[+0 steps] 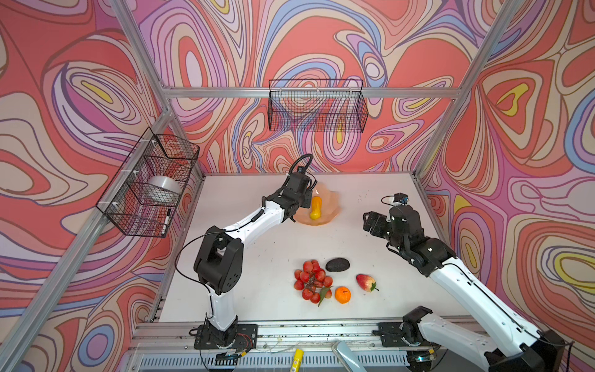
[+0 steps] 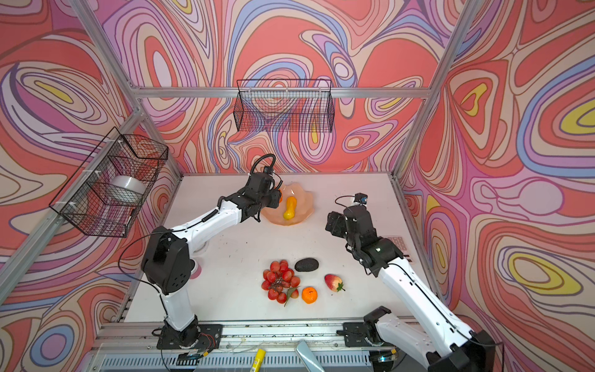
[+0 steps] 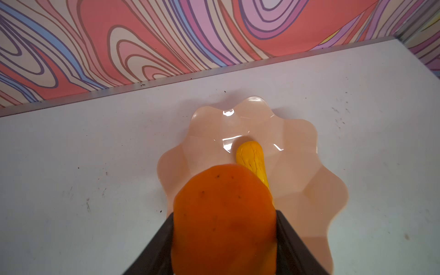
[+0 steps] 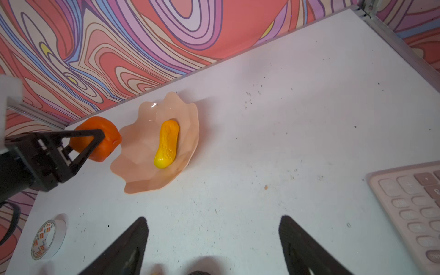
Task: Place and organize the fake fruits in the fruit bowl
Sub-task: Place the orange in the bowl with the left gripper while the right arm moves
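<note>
The peach fruit bowl sits at the back middle of the table, with the yellow-orange gourd lying in it. My left gripper is part open around an orange fruit at the bowl's left rim. My right gripper hangs open over bare table to the right of the bowl. Near the front lie the red berry bunch, the dark avocado, the strawberry and a second orange.
A roll of tape lies on the table behind the left arm, and a pink keypad sits by the right edge. Black wire baskets hang on the back wall and the left wall. A yellow tube lies on the front rail.
</note>
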Motion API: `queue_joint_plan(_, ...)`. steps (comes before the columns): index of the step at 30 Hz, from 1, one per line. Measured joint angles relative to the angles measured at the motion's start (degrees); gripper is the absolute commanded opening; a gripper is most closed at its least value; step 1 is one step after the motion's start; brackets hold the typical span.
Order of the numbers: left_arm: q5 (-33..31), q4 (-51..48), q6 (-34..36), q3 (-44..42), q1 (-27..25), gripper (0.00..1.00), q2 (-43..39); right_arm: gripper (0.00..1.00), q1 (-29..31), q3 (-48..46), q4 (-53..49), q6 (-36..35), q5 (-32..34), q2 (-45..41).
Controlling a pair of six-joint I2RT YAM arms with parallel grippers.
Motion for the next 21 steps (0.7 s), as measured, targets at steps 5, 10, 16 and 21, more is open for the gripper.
queue_joint_plan(5,-2.38,0.11,0.2,5.22,1.07,0.57,8.57,0.9,0.0,-0.55,-2.27,1.66,0.37,-1.62)
queue_joint_plan(10,-3.5,0.24,0.11,7.21,0.94,0.58,13.18,0.9,0.0,-2.25,-3.17,2.95,0.37,-2.97)
queue_joint_plan(16,-5.22,-0.15,-0.15,10.16,0.81,0.63,15.19,0.9,0.0,-2.8,-3.91,3.78,0.39,-2.99)
queue_joint_plan(21,-5.25,-0.33,-1.25,10.62,0.81,0.65,15.65,0.9,0.0,-2.78,-4.11,3.78,0.44,-2.67)
